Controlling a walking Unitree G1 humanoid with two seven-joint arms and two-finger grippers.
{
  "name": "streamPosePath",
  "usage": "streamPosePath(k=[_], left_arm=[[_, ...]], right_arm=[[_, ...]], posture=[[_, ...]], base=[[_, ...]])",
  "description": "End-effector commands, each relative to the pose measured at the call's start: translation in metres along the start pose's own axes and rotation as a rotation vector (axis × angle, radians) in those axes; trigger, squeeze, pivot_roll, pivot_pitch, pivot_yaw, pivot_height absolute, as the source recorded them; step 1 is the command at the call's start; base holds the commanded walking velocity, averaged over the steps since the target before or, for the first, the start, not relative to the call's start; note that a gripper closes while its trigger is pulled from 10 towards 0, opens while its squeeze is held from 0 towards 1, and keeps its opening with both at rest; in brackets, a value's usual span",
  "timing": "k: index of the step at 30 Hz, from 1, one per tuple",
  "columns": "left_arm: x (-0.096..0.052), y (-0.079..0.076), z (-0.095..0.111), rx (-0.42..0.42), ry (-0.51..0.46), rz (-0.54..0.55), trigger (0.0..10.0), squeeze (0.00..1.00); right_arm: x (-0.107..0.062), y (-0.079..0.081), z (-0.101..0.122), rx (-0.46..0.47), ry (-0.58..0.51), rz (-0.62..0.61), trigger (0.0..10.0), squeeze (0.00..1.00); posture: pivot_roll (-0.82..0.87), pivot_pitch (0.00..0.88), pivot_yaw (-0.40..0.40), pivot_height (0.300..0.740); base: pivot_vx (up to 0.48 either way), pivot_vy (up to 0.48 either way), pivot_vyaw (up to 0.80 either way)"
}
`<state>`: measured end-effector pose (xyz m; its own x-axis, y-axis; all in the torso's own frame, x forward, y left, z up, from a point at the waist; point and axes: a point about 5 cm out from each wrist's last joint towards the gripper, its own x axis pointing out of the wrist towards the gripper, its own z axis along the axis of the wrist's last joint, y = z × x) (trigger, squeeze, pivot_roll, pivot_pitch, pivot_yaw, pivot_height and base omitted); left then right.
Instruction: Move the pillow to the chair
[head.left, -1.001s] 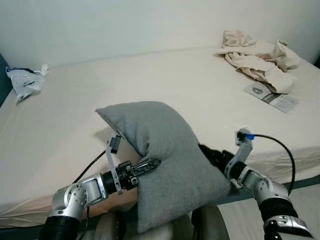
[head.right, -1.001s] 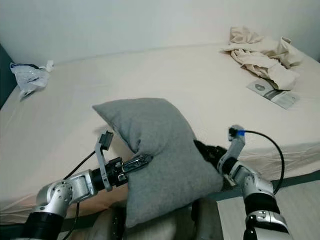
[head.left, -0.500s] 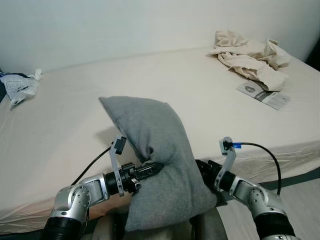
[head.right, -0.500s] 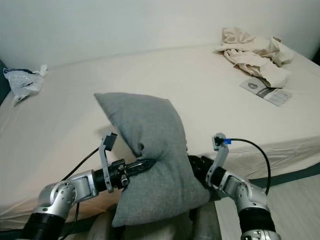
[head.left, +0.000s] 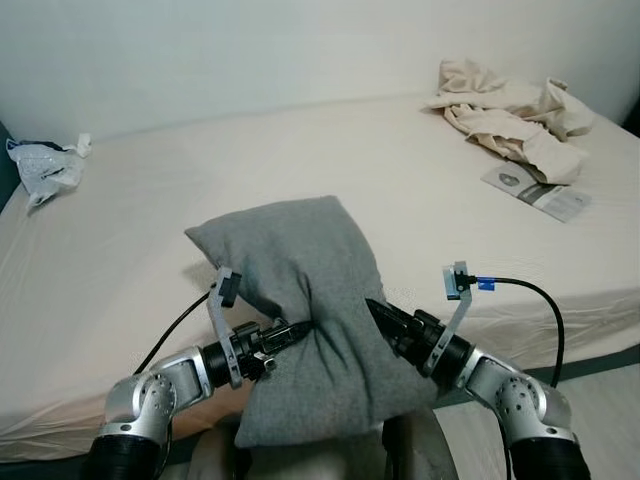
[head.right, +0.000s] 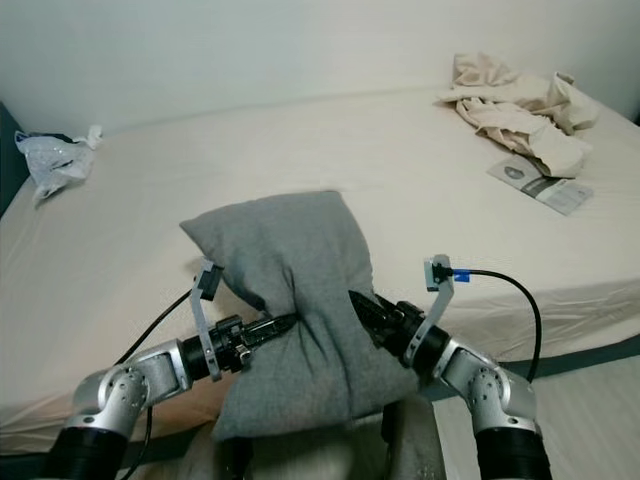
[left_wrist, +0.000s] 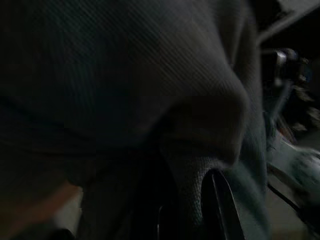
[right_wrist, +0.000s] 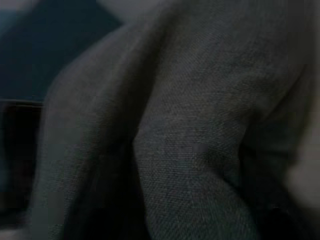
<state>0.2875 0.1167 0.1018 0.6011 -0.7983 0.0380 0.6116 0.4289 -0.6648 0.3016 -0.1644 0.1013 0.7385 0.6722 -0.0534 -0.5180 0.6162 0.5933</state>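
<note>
Both grippers press into the grey pillow (head.left: 312, 325) from opposite sides. On the robot's left, the left gripper (head.left: 288, 332) has its black fingers pushed into a deep fold at the pillow's left edge, and the cloth is bunched around them, so it looks closed on the fabric. In the left wrist view one dark fingertip (left_wrist: 219, 202) shows against the grey weave, with the cloth folded over it. On the other side, the right gripper (head.left: 383, 317) has its fingers against the right side of the pillow; a pointed black tip shows against the cloth, and I cannot tell if they are pinching it or only pushing. The right wrist view gives only grey woven folds very close to the lens.

Squeezed at its middle between the two grippers, the pillow stands tilted, with one corner pointing up and to the left. Its lower part hangs in front of the near edge of the bed (head.left: 150, 230), above the robot's body.

The bed has a plain cream sheet. At the far right of it lies a heap of crumpled beige bedding (head.left: 510, 110), and just beside that a flat printed leaflet (head.left: 535, 190). At the far left edge lies a crumpled white plastic bag (head.left: 45, 165). A black cable (head.left: 540, 300) loops from the right wrist.
</note>
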Motion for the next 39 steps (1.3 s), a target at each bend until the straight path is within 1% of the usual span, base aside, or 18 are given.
streamPosePath(k=[1, 5, 11, 17, 19, 21, 22, 23, 24, 25, 27, 28, 30, 31, 33, 35, 36, 39], left_arm=[[0.013, -0.006, 0.003, 0.025, -0.026, -0.003, 0.0, 0.00], [0.006, -0.005, 0.010, 0.052, -0.097, 0.066, 0.0, 0.00], [-0.002, -0.002, 0.018, 0.076, -0.201, 0.159, 0.0, 0.00], [-0.001, -0.007, 0.028, 0.139, -0.302, 0.250, 0.0, 0.00], [0.001, -0.010, 0.040, 0.206, -0.345, 0.327, 0.0, 0.00], [0.001, -0.013, 0.047, 0.226, -0.384, 0.369, 0.0, 0.00], [0.000, -0.013, 0.057, 0.258, -0.447, 0.454, 0.7, 0.00], [0.000, -0.013, 0.057, 0.258, -0.447, 0.454, 0.7, 0.00], [-0.002, -0.007, 0.061, 0.293, -0.479, 0.562, 8.5, 0.00], [-0.003, -0.002, 0.061, 0.334, -0.464, 0.632, 10.0, 0.00], [-0.003, 0.003, 0.060, 0.410, -0.419, 0.721, 10.0, 0.00], [0.002, 0.005, 0.053, 0.469, -0.315, 0.747, 10.0, 0.00], [0.002, 0.005, 0.053, 0.469, -0.315, 0.747, 10.0, 0.00], [0.002, 0.004, 0.050, 0.629, -0.269, 0.796, 10.0, 0.00], [-0.003, 0.004, 0.051, 0.650, -0.319, 0.843, 10.0, 0.00], [-0.003, 0.004, 0.051, 0.650, -0.319, 0.843, 10.0, 0.00], [-0.012, 0.005, 0.051, 0.730, -0.344, 0.921, 10.0, 0.00], [-0.016, 0.007, 0.050, 0.769, -0.337, 0.945, 10.0, 0.00]], right_arm=[[0.016, 0.011, -0.012, -0.056, 0.047, 0.018, 0.0, 0.00], [0.020, 0.011, -0.006, -0.145, 0.006, -0.033, 0.0, 0.00], [0.027, 0.014, 0.000, -0.169, -0.029, -0.053, 0.0, 0.00], [0.038, 0.022, 0.012, -0.274, -0.086, -0.058, 0.0, 0.00], [0.044, 0.033, 0.021, -0.380, -0.122, -0.025, 0.0, 0.00], [0.048, 0.041, 0.024, -0.416, -0.129, 0.004, 0.0, 0.00], [0.054, 0.052, 0.026, -0.467, -0.130, 0.031, 0.0, 0.00], [0.054, 0.052, 0.026, -0.467, -0.130, 0.031, 0.0, 0.00], [0.060, 0.058, 0.026, -0.555, -0.137, 0.001, 6.5, 0.00], [0.063, 0.058, 0.027, -0.574, -0.174, -0.045, 10.0, 0.00], [0.066, 0.057, 0.030, -0.569, -0.239, -0.120, 10.0, 0.00], [0.066, 0.054, 0.029, -0.542, -0.276, -0.166, 10.0, 0.00], [0.066, 0.054, 0.029, -0.542, -0.276, -0.166, 10.0, 0.00], [0.064, 0.050, 0.023, -0.573, -0.296, -0.216, 10.0, 0.00], [0.062, 0.043, 0.012, -0.629, -0.243, -0.255, 10.0, 0.00], [0.062, 0.043, 0.012, -0.629, -0.243, -0.255, 10.0, 0.00], [0.056, 0.039, 0.007, -0.725, -0.233, -0.278, 10.0, 0.00], [0.052, 0.038, 0.007, -0.768, -0.241, -0.282, 10.0, 0.00]], posture=[[0.04, 0.118, 0.028, 0.550], [0.04, 0.106, 0.019, 0.550], [0.04, 0.094, 0.008, 0.550], [0.04, 0.083, -0.005, 0.550], [0.04, 0.080, -0.005, 0.550], [0.04, 0.076, -0.005, 0.550], [0.04, 0.071, -0.007, 0.550], [0.04, 0.071, -0.007, 0.550], [0.05, 0.070, -0.009, 0.550], [0.04, 0.066, -0.008, 0.550], [0.05, 0.062, -0.008, 0.550], [0.05, 0.057, -0.009, 0.550], [0.05, 0.057, -0.009, 0.550], [0.06, 0.054, -0.010, 0.550], [0.05, 0.052, -0.011, 0.550], [0.05, 0.052, -0.011, 0.550], [0.05, 0.047, -0.015, 0.550], [0.04, 0.047, -0.015, 0.550]], base=[[0.000, 0.000, 0.00], [0.000, 0.000, 0.00], [0.000, 0.000, 0.00], [0.000, 0.000, 0.00], [0.000, 0.000, 0.00], [0.000, 0.000, 0.00], [0.000, 0.000, 0.00], [0.000, 0.000, 0.00], [0.000, 0.000, 0.00], [0.000, 0.000, 0.00], [0.000, 0.000, 0.00], [0.000, 0.000, 0.00], [0.000, 0.000, 0.00], [0.000, 0.000, 0.00], [0.000, 0.000, 0.00], [0.000, 0.000, 0.00], [0.000, 0.000, 0.00], [0.000, 0.000, 0.00]])
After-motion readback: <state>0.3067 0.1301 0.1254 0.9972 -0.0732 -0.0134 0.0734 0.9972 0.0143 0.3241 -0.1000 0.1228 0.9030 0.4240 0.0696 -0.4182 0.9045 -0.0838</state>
